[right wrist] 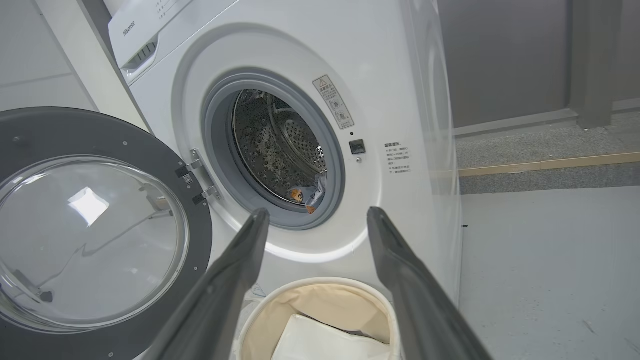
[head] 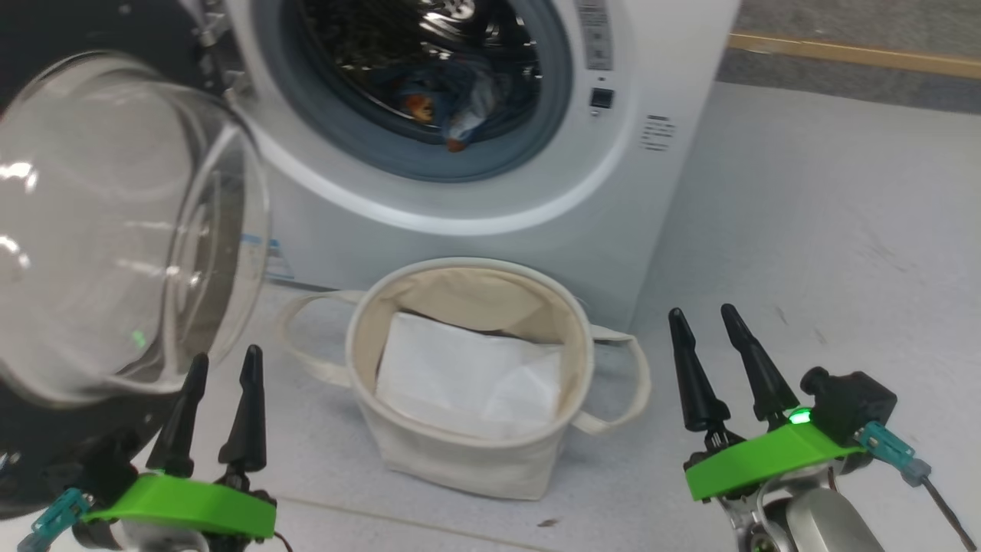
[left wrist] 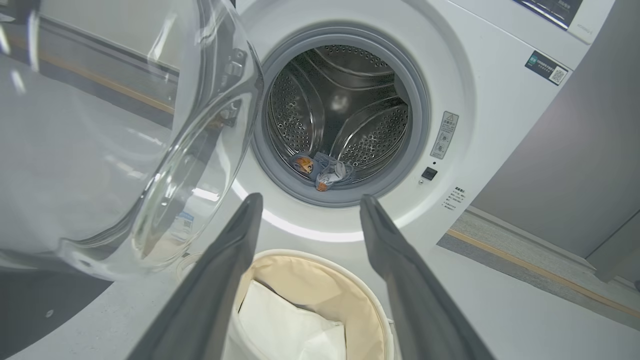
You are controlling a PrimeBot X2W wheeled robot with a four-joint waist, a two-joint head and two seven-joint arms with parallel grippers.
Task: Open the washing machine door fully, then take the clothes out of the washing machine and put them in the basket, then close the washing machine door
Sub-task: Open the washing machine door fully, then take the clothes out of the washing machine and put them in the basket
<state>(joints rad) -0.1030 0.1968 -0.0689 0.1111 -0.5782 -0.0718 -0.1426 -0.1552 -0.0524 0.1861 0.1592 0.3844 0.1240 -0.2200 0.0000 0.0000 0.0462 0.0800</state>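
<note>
Head view: I see the washing machine door (head: 115, 230) open, the clothes (head: 460, 100) inside the washing machine (head: 536, 199). Left pincer (head: 226, 353) and right pincer (head: 700, 310) gape empty either side of the basket (head: 460, 460).

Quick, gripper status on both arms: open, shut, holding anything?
Left gripper: open, empty, beside the open black-rimmed round glass door.
Right gripper: open, empty, to the right of the round cream canvas basket.
</note>
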